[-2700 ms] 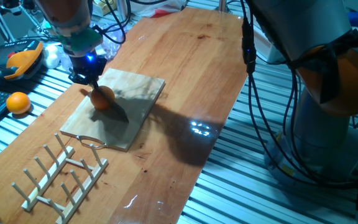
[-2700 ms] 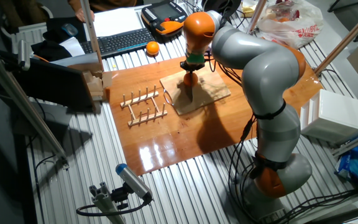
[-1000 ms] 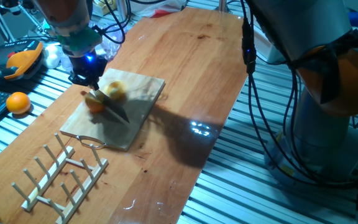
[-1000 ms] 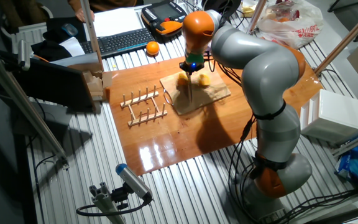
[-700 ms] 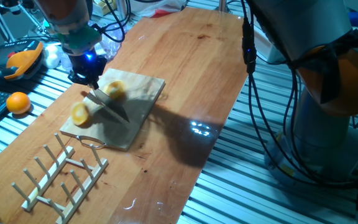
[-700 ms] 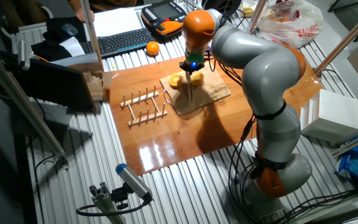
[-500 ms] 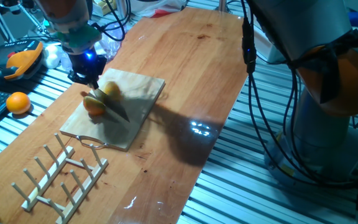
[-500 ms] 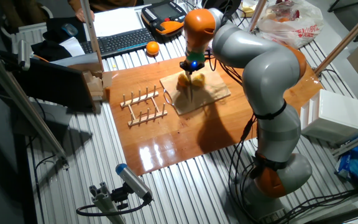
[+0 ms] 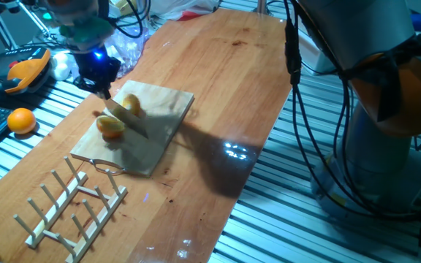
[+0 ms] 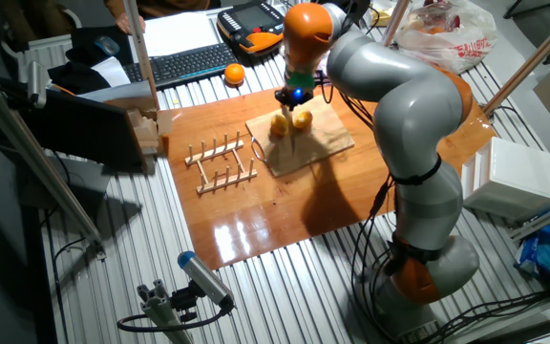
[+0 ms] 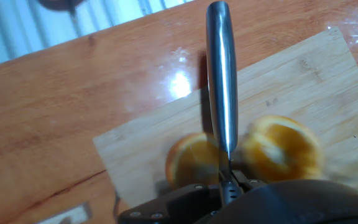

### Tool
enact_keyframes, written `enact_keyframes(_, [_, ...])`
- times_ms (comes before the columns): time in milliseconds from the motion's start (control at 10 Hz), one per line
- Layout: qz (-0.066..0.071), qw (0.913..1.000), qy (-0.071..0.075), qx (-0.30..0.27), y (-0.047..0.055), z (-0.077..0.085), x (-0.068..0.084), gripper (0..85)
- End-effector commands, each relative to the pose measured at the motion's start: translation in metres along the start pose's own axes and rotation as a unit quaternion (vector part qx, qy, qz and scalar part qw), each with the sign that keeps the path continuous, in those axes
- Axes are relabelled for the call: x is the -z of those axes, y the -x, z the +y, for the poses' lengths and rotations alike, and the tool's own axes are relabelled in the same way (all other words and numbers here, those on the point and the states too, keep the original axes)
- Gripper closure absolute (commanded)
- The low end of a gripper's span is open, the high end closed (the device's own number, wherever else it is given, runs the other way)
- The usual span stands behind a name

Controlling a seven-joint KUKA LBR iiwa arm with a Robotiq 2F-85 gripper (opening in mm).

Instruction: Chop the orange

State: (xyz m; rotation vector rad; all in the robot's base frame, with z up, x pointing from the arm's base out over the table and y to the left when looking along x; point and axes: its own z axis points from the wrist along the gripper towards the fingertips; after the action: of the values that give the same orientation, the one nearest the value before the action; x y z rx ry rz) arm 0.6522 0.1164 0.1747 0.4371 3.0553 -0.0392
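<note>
Wooden and glossy, the bench carried a pale cutting board toward its left side in one fixed view, with a slatted wooden rack nearer the camera. Over the board hung the arm, its end effector clenched on the handle of a knife, whose blade ran out between the two pieces of fruit in the hand view. On the board lay the orange, already parted into two halves: in the hand view one half lay just left of the blade and the other just right, the right one showing its flat pulpy face. A second whole orange sat off the bench to the left, well apart. By my reading, the cut itself was done and the step in hand was clearing the blade from the halves. The next move probably called for a straight lift, so neither half would be dragged or rolled off the board.
</note>
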Motion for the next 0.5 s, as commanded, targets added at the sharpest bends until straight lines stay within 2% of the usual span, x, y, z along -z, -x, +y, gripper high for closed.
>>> enact_keyframes(0, [0.001, 1.0000, 0.003, 0.000, -0.003, 0.007, 0.008, 85.0])
enact_keyframes(200, [0.016, 0.9996, 0.023, 0.000, -0.009, 0.017, 0.024, 85.0])
enact_keyframes(400, [0.027, 0.9992, 0.028, 0.002, -0.015, 0.026, 0.042, 85.0])
